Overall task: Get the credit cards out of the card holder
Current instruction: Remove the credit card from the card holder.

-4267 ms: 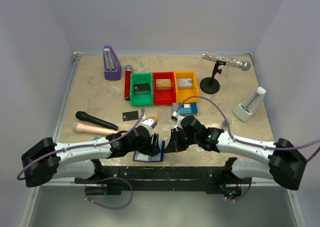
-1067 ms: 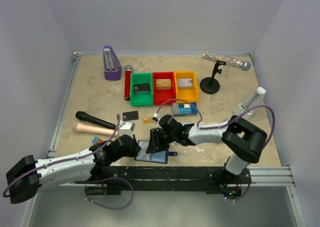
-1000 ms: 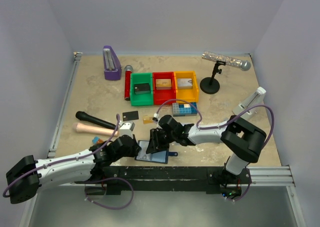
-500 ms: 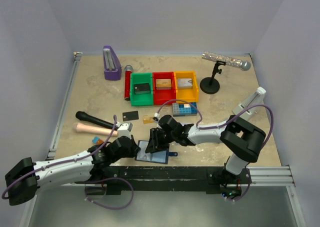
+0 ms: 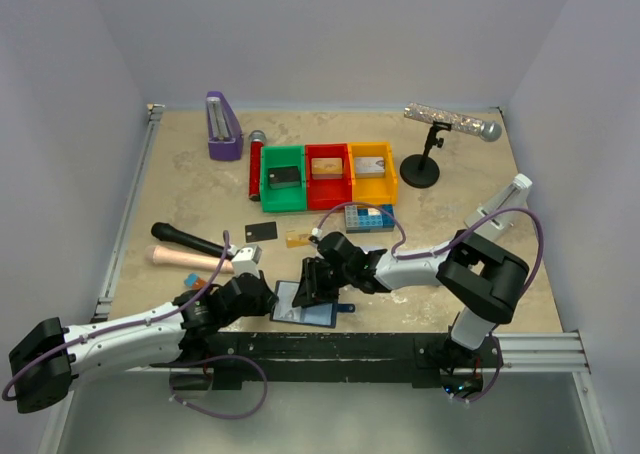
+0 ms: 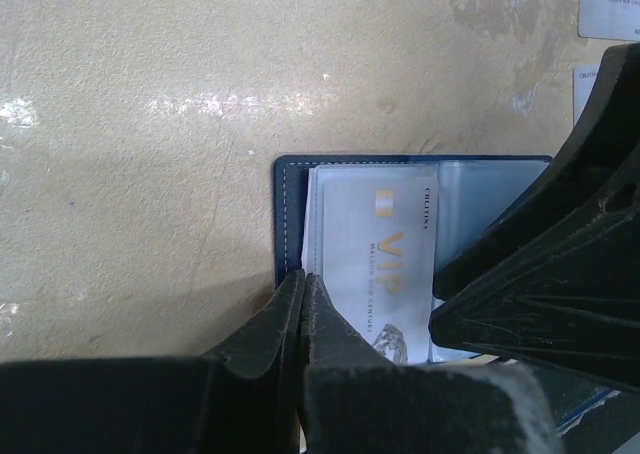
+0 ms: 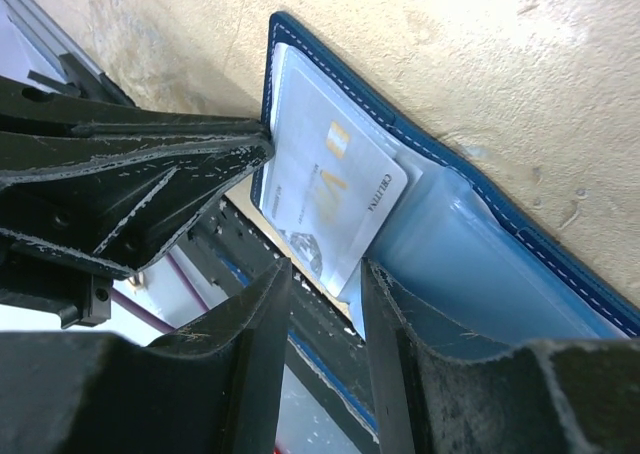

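Drawn back, left claw (image 6: 303,274) clenched beside open navy card holder (image 6: 290,174) baring silvery card (image 6: 375,264); right claw (image 7: 322,266) parted.

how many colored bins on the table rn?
3, side by side in a row: green bin on the left, red bin in the middle, orange bin on the right. None seems hidden.
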You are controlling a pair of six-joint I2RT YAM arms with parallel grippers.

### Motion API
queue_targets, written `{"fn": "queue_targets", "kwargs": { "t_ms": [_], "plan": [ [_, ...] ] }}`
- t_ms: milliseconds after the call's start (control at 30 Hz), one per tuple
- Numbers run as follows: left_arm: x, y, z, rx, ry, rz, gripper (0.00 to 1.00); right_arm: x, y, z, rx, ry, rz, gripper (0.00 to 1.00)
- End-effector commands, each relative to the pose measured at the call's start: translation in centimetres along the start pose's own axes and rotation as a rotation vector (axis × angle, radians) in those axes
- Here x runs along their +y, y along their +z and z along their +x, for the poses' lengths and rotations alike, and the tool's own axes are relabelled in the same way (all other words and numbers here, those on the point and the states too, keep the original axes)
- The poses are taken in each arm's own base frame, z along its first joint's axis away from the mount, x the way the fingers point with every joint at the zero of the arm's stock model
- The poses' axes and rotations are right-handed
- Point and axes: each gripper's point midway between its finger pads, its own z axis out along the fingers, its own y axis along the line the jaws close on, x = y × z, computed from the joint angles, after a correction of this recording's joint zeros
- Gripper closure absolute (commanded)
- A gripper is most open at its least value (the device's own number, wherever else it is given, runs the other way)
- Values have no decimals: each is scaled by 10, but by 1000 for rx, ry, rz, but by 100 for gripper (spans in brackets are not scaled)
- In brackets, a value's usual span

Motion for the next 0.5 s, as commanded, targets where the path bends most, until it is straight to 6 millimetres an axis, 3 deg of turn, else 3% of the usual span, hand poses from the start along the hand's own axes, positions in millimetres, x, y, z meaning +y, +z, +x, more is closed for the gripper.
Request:
{"fn": "queue_targets", "kwargs": {
  "t_ms": [0, 467],
  "plan": [
    [13, 0, 3, 1, -1, -50, 100, -5, 1, -3, -31, 9, 24, 61],
    [16, 0, 5, 2, -23, -51, 100, -4, 3, -4, -33, 32, 4, 60]
  ]
}}
